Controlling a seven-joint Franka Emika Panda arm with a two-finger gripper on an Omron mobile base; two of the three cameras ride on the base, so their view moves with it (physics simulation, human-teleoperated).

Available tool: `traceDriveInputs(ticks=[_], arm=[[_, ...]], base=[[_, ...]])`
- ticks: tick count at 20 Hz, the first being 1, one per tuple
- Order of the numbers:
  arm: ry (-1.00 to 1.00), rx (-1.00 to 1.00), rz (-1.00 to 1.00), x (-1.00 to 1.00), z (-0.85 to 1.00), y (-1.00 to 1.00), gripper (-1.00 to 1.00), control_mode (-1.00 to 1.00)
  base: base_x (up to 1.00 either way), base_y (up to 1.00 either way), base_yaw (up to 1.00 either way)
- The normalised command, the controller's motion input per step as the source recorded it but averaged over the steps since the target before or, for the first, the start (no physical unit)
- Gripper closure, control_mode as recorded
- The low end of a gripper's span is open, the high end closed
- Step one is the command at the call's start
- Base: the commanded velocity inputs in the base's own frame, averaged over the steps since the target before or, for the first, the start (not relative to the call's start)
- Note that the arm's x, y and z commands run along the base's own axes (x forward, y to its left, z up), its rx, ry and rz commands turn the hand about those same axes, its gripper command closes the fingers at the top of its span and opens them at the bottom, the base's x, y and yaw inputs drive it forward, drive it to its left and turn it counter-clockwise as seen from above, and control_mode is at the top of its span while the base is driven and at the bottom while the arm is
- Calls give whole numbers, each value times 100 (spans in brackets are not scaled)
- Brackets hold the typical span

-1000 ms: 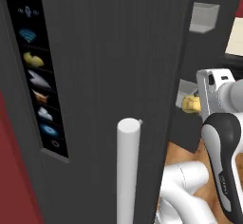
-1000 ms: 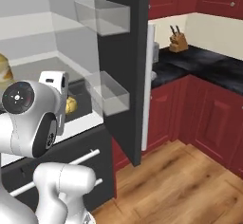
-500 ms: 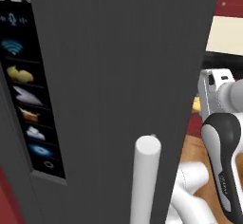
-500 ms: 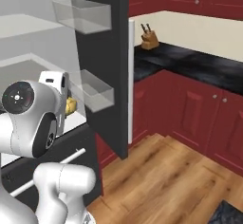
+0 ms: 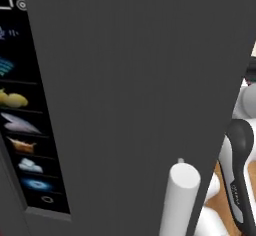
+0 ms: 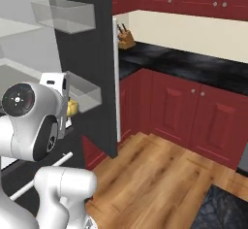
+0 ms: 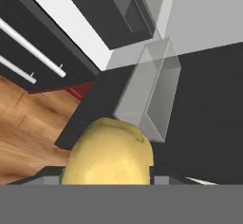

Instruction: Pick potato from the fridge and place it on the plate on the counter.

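The yellow-tan potato (image 7: 109, 152) sits low in the hand view, with my gripper (image 7: 107, 177) shut on it. From the right base view the potato (image 6: 72, 107) peeks out beside the white wrist, level with the lower clear bin (image 6: 86, 95) of the fridge door (image 6: 92, 53). That dark fridge door (image 5: 130, 80) looms close in the left base view, with its white handle (image 5: 178, 200) and icon panel (image 5: 20, 130). The black counter (image 6: 193, 68) runs along the far wall over red cabinets. The plate is out of view.
A knife block (image 6: 126, 38) stands on the counter's left end. Red cabinet doors (image 6: 193, 111) with silver knobs line the wall. Wooden floor (image 6: 155, 174) lies open between the fridge and the cabinets, with a dark countertop corner at the lower right.
Both base views have swung, so the camera has moved: the fridge door fills more of the left view, and the counter and cabinets have slid leftward in the right view. The potato stays in the gripper.
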Motion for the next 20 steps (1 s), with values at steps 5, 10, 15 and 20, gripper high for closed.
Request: traceDriveInputs(ticks=[5,10,15,20], arm=[[0,0,0,0,0,0,100,100],[0,0,0,0,0,0,100,100],[0,0,0,0,0,0,100,100],[0,0,0,0,0,0,100,100]], base=[[-9,-5,-30],[-11,-8,-29],[-11,-7,-29],[-9,-5,-28]])
